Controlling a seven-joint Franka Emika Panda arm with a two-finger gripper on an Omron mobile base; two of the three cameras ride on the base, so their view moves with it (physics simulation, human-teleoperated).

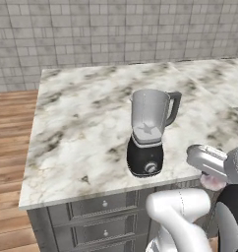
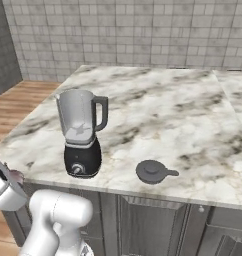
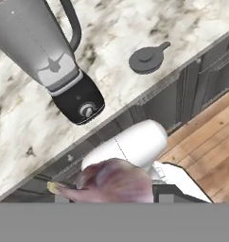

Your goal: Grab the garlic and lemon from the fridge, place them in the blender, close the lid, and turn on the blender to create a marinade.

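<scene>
One garlic bulb [image 3: 111,182] sits gripped in the half-closed gripper [image 3: 111,198], stem tip pointing left in the hand view, below the counter [image 3: 135,23] edge.

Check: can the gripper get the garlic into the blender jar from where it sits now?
Probably yes. The gripper holds the garlic below the counter edge, so it must lift first. The blender jar is open; the lid lies apart on the counter, and nothing stands over the jar.

- Marble counter [image 1: 81,128] — white, grey-veined, spanning the cabinets.
- Grey drawers [image 1: 104,204] with small round knobs beneath it.
- Tiled wall [image 2: 143,30] behind.
- Wooden floor [image 1: 10,147] alongside.
</scene>
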